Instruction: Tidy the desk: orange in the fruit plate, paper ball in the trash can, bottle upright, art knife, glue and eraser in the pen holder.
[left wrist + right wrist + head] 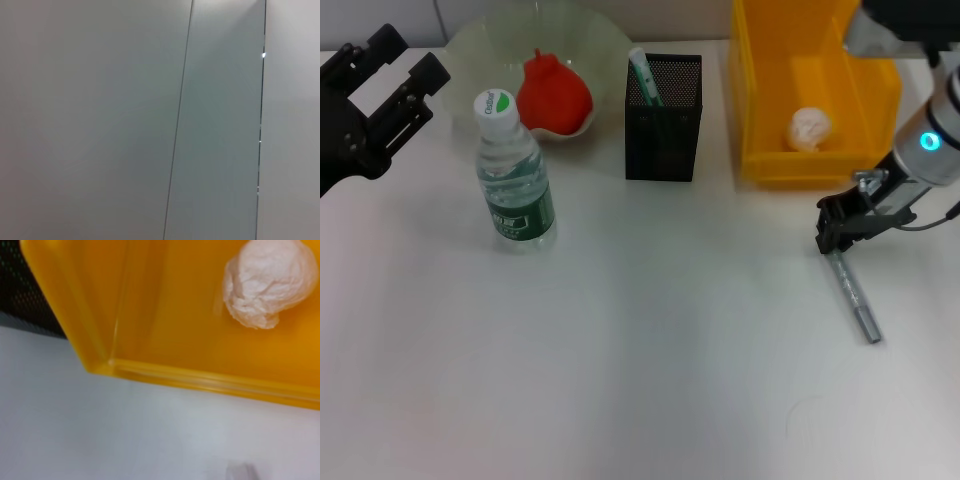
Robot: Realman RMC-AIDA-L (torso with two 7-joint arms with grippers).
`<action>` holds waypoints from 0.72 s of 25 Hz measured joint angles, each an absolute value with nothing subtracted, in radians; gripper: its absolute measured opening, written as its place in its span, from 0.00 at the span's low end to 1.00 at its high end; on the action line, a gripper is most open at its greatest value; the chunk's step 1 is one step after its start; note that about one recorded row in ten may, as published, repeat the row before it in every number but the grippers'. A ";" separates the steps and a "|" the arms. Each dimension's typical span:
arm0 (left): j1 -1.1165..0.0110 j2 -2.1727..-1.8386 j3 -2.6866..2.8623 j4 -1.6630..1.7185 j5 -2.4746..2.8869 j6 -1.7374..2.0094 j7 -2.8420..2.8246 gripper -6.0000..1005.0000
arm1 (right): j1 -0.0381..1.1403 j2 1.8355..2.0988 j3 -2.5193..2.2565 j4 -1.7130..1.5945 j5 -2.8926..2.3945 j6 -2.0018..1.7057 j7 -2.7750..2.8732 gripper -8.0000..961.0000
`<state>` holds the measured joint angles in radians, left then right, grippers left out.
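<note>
A clear water bottle with a green label and white cap stands upright on the white bench, just in front of the pale translucent fruit plate that holds a red-orange fruit. Beside the plate, the black mesh pen holder stands upright with a green-and-white stick leaning inside it, and to its right the yellow trash bin contains the crumpled white paper ball. The slim grey art knife lies flat on the bench in front of the bin, its upper end under the right gripper.
</note>
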<state>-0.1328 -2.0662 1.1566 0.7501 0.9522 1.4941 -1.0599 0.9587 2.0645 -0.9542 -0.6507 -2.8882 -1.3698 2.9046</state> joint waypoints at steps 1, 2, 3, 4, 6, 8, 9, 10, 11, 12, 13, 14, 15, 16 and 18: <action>-0.131 -2.066 1.157 0.750 0.952 1.500 -1.060 0.60 | 0.946 2.061 -0.940 -0.667 -2.868 -1.382 2.893 0.15; -0.129 -2.066 1.157 0.750 0.950 1.506 -1.060 0.60 | 0.922 2.052 -0.925 -0.700 -2.830 -1.404 2.880 0.15; -0.129 -2.066 1.157 0.750 0.950 1.507 -1.060 0.60 | 0.922 2.052 -0.925 -0.700 -2.830 -1.404 2.880 0.15; -0.129 -2.066 1.157 0.750 0.949 1.508 -1.060 0.60 | 0.910 2.047 -0.922 -0.715 -2.810 -1.417 2.878 0.15; -0.128 -2.066 1.157 0.750 0.947 1.511 -1.060 0.60 | 0.891 2.036 -0.922 -0.737 -2.782 -1.437 2.877 0.15; -0.127 -2.066 1.157 0.750 0.947 1.514 -1.060 0.60 | 0.877 2.031 -0.922 -0.758 -2.764 -1.455 2.876 0.15; -0.127 -2.066 1.157 0.750 0.947 1.515 -1.060 0.60 | 0.865 2.030 -0.922 -0.783 -2.751 -1.470 2.876 0.15; -0.127 -2.066 1.157 0.751 0.947 1.515 -1.061 0.60 | 0.853 2.029 -0.922 -0.806 -2.736 -1.484 2.875 0.15; -0.127 -2.066 1.157 0.751 0.947 1.516 -1.062 0.60 | 0.841 2.027 -0.921 -0.835 -2.719 -1.497 2.873 0.15; -0.127 -2.066 1.157 0.751 0.946 1.516 -1.063 0.60 | 0.809 2.020 -0.907 -0.896 -2.650 -1.533 2.861 0.15; -0.127 -2.066 1.157 0.751 0.946 1.516 -1.064 0.60 | 0.809 2.020 -0.907 -0.896 -2.650 -1.533 2.861 0.15; -0.127 -2.066 1.156 0.751 0.946 1.516 -1.066 0.60 | 0.793 2.013 -0.889 -0.915 -2.602 -1.550 2.845 0.15; -0.127 -2.066 1.157 0.751 0.946 1.516 -1.067 0.60 | 0.776 2.005 -0.862 -0.929 -2.546 -1.566 2.825 0.15; -0.128 -2.066 1.156 0.751 0.945 1.516 -1.069 0.60 | 0.763 1.998 -0.837 -0.932 -2.494 -1.581 2.803 0.15; -0.129 -2.066 1.155 0.751 0.944 1.515 -1.070 0.60 | 0.730 1.979 -0.766 -0.904 -2.342 -1.603 2.726 0.15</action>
